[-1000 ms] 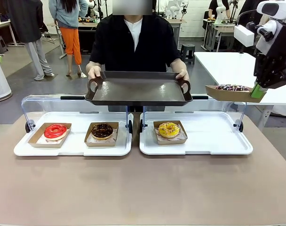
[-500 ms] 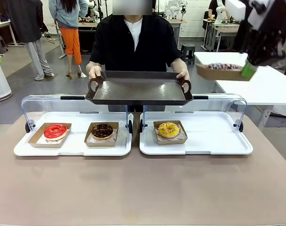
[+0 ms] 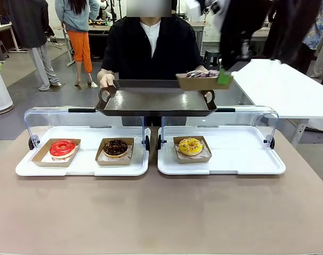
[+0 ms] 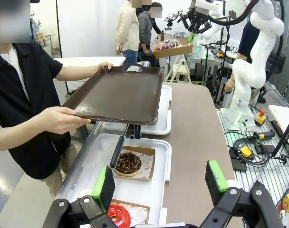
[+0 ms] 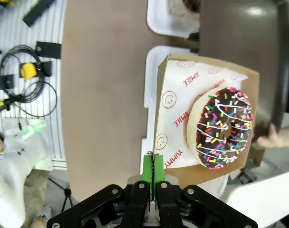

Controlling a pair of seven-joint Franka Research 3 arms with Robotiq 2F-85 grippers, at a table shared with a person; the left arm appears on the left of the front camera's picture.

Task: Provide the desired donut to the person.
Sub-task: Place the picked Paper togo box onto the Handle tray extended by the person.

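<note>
The person (image 3: pixel 151 45), in a black top, stands across the table holding a dark serving tray (image 3: pixel 151 102) out by both handles. My right gripper (image 3: pixel 223 79) is shut on the edge of a cardboard tray (image 3: pixel 198 82). That cardboard tray carries a chocolate donut with coloured sprinkles (image 3: pixel 203 74) and hangs over the serving tray's right end. In the right wrist view the gripper (image 5: pixel 153 172) pinches the cardboard tray (image 5: pixel 173 118) beside the sprinkle donut (image 5: pixel 224 127), with the serving tray (image 5: pixel 244 47) below. My left gripper (image 4: pixel 159 183) hangs open off to the left of the left display tray.
Two white display trays (image 3: pixel 241 159) with raised clear lids sit on the table. They hold a red donut (image 3: pixel 62 148), a chocolate donut (image 3: pixel 115 147) and a yellow donut (image 3: pixel 190 146), each in a cardboard tray. A white table (image 3: pixel 289 90) stands at the right, and other people stand behind.
My right arm has carried the sprinkle donut in its cardboard tray up and leftward, from the far right to over the right end of the person's serving tray. Nothing else moved.
</note>
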